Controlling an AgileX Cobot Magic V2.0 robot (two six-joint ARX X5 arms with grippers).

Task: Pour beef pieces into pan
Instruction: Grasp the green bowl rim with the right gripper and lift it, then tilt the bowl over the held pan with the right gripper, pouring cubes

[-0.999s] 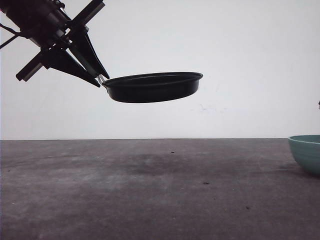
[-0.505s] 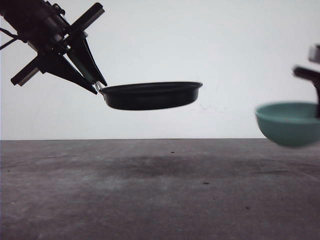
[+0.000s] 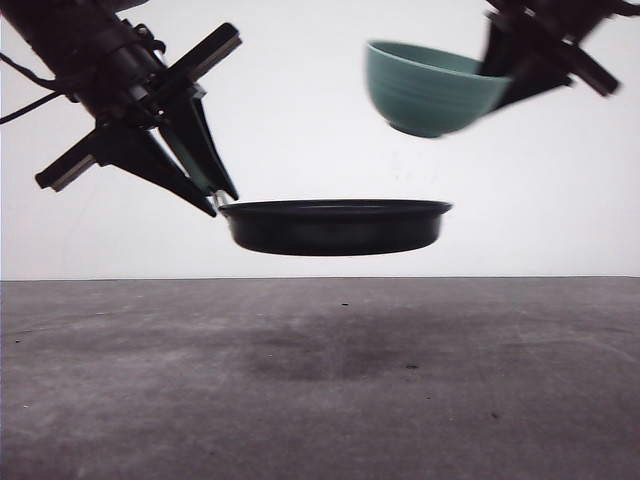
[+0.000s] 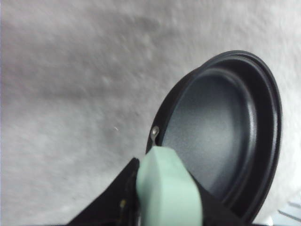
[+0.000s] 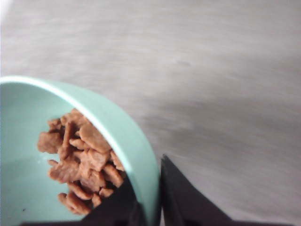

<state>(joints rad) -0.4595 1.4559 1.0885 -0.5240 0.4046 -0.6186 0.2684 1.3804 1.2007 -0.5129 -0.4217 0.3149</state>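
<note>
one bowl (image 3: 432, 88) now above pan (image 3: 335, 226)

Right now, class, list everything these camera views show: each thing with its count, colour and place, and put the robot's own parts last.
pan: one, black with a pale mint-green handle, held level in the air above the table, empty inside
bowl: one, teal-green, held in the air above the pan, higher and toward the right
beef pieces: a heap, too many to count, reddish-brown, inside the bowl against its wall
table: one, dark grey, below both, with the pan's shadow on it
wall: one, white, behind the table
left gripper: one, black, shut on the pan's handle
right gripper: one, black, shut on the bowl's rim
</note>
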